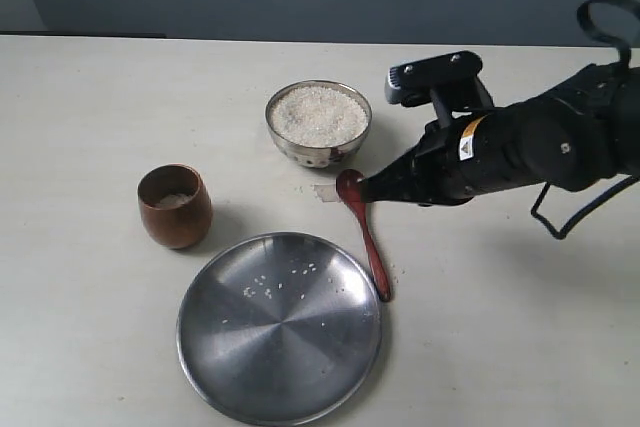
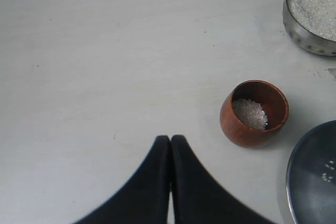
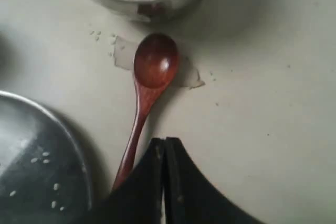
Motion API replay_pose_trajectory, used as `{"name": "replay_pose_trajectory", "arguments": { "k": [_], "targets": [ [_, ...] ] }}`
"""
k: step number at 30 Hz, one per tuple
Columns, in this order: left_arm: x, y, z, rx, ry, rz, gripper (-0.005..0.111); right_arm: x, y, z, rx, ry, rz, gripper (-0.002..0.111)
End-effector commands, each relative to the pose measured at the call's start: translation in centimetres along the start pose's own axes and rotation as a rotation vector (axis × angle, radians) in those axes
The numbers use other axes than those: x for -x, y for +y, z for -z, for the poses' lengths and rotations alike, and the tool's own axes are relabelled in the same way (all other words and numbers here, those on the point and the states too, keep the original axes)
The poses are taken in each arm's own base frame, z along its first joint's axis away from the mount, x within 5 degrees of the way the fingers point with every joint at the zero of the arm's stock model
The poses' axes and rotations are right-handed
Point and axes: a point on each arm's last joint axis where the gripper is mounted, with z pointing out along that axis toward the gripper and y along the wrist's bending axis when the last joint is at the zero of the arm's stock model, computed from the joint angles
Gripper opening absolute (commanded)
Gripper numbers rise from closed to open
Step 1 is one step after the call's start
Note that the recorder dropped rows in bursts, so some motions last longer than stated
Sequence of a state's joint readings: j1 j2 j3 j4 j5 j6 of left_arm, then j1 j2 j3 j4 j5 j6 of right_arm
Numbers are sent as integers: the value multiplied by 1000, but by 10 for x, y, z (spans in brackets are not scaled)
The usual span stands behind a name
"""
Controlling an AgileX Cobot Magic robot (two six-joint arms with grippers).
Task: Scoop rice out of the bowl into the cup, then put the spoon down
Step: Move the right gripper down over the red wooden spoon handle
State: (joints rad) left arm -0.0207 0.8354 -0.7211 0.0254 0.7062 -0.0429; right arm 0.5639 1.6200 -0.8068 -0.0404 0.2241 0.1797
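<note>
Pale, matt worktop (image 1: 90, 127) before a grey-blue wall.

- Right arm: black, enters from the right edge of the exterior view and slopes down and leftward, with a cable looped behind it.
- Right fingers (image 1: 395, 182): pressed together to a single point, nothing between them. In the exterior view the tip appears just beside the spoon's round end. The right wrist view shows the closed fingers (image 3: 181, 177) to the right of the handle; they are well above the worktop and do not touch it.
- Spoon (image 1: 367, 242): flat on the worktop, hollow side up and empty. Its round end is near the bowl (image 1: 318, 155), and its handle runs along the edge of the plate (image 1: 290, 347).
- Rice (image 1: 318, 115): fills the bowl nearly to the rim.
- Cup (image 1: 175, 209): upright, left of the plate, well apart from the spoon.
- Left fingers (image 2: 155, 166): closed flat against each other and empty, seen only in the left wrist view. That view also shows a small heap of rice on the cup's floor.
- Right wrist view: a pale glossy patch (image 3: 122, 53) under the spoon's round end. Loose grains lie beside it and on the plate.
</note>
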Motion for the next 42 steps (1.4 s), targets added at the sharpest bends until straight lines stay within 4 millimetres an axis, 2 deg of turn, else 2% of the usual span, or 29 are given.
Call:
{"name": "replay_pose_trajectory", "arguments": {
  "k": [1,6,9,11,13,14,15,17,20,26,39,42],
  "targets": [
    [2,0,1,0,-8,-1,0,-9,11,-12,16,53,35,0],
    [2,0,1,0,-8,-1,0,-18,19,-24,26,98,45,0],
    [2,0,1,0,-8,-1,0,-27,18,-38,19,153,30,0],
    [2,0,1,0,-8,-1,0,-32,17,-45,13,186,30,4],
    [2,0,1,0,-8,-1,0,-35,17,-49,8,209,31,14],
    [2,0,1,0,-8,-1,0,-37,17,-50,8,218,25,27],
    [2,0,1,0,-8,-1,0,-37,17,-50,9,218,13,33],
    [2,0,1,0,-8,-1,0,-37,17,-50,11,219,0,39],
    [2,0,1,0,-8,-1,0,-35,18,-49,15,207,-14,33],
    [2,0,1,0,-8,-1,0,-26,19,-41,29,136,-23,33],
    [2,0,1,0,-8,-1,0,-19,21,-42,45,61,-63,33],
    [2,0,1,0,-8,-1,0,-19,26,-42,56,48,-45,33]
  ]
}}
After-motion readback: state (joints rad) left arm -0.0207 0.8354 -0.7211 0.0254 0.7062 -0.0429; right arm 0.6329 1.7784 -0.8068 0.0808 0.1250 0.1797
